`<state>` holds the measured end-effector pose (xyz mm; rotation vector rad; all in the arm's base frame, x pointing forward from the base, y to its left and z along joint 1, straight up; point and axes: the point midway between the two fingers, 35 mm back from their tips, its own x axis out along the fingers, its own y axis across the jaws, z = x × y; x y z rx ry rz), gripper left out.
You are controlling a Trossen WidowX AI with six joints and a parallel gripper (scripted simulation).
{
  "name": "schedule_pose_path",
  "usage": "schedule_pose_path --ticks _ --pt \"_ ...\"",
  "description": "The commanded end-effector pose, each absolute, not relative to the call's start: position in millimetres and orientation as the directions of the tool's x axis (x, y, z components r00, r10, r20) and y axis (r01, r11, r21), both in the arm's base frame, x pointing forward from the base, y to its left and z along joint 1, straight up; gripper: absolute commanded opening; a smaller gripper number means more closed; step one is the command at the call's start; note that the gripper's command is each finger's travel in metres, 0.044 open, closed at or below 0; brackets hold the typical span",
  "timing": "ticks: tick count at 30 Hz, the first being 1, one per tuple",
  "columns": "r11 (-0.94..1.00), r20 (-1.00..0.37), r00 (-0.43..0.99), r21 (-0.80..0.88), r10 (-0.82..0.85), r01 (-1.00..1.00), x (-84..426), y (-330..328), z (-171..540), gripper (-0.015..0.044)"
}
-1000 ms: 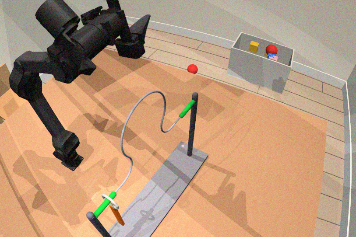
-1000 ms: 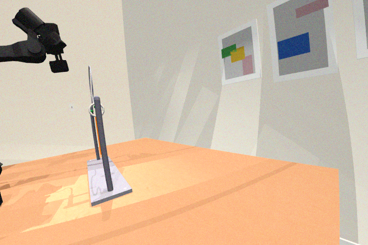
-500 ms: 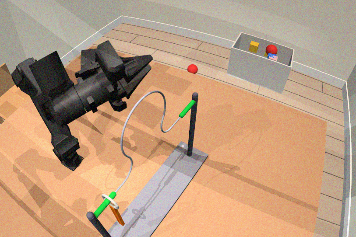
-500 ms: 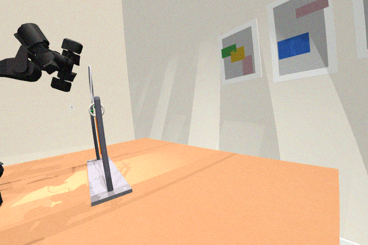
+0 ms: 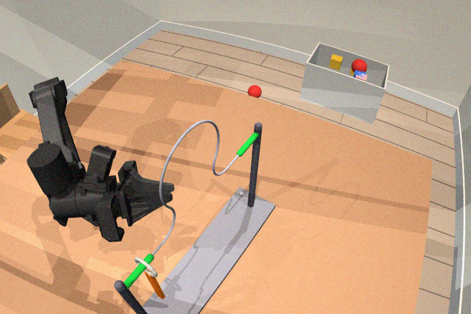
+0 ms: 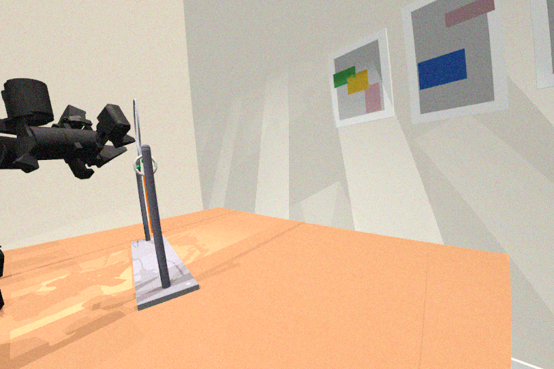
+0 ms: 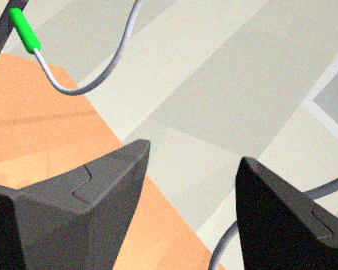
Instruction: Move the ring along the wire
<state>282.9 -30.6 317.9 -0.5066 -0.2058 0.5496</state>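
Observation:
The white ring (image 5: 154, 274) (image 6: 156, 165) hangs around the green part (image 5: 132, 277) by the near post (image 5: 131, 299), its orange handle (image 5: 155, 285) (image 6: 146, 195) pointing down. The far green part (image 5: 247, 144) (image 7: 25, 31) joins the other post (image 5: 255, 166). The grey wire (image 5: 162, 170) (image 7: 74, 92) curves between them. My gripper (image 5: 172, 192) (image 6: 131, 144) (image 7: 193, 159) is partly open and empty, at the wire's middle stretch, away from ring and handle. In the exterior view its tips lie just left of the wire; I cannot tell whether they touch.
The posts stand on a grey base plate (image 5: 221, 237) (image 6: 181, 282) on the wooden table (image 5: 335, 251). On the floor beyond are a red ball (image 5: 254, 91) and a grey box (image 5: 339, 96) holding a red ball and blocks.

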Motion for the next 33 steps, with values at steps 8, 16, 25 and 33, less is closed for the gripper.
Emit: schedule_pose_path --ticks 8,16,25,33 --pt "0.965 -0.053 0.969 -0.093 0.242 -0.246 248 -85 213 0.0160" --pt "0.979 -0.149 0.989 0.204 0.022 0.009 212 -107 136 0.0160" --pt "0.946 -0.180 0.982 0.304 -0.057 0.111 197 -115 108 0.0160" --pt "0.982 -0.186 0.979 0.156 -0.078 0.108 219 -119 125 0.0160"
